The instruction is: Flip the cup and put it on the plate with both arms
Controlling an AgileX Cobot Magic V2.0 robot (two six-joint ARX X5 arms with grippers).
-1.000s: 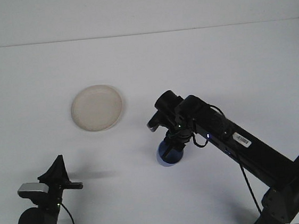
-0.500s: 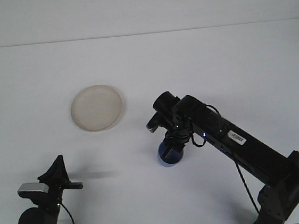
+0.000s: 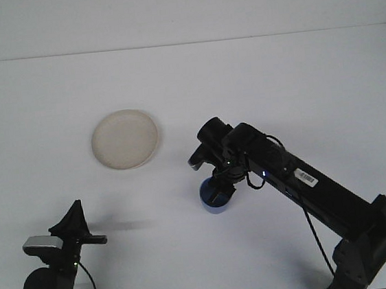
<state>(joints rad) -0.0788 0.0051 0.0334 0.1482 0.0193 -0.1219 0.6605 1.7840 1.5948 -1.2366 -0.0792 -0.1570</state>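
A round cream plate (image 3: 125, 138) lies on the white table, left of centre. A blue cup (image 3: 212, 204) sits near the table's middle, to the right of the plate and nearer the front. My right gripper (image 3: 217, 193) reaches down onto it from the right arm and is shut on the cup, one dark finger over its rim; the wrist hides the cup's top. My left gripper (image 3: 74, 224) rests low at the front left corner, far from both cup and plate, with nothing in it.
The white table (image 3: 297, 85) runs back to a pale wall. The right arm's black body (image 3: 315, 190) slants from the front right corner toward the centre, with a cable hanging beneath it.
The right gripper and the blue cup have barely moved. The left arm has not moved.
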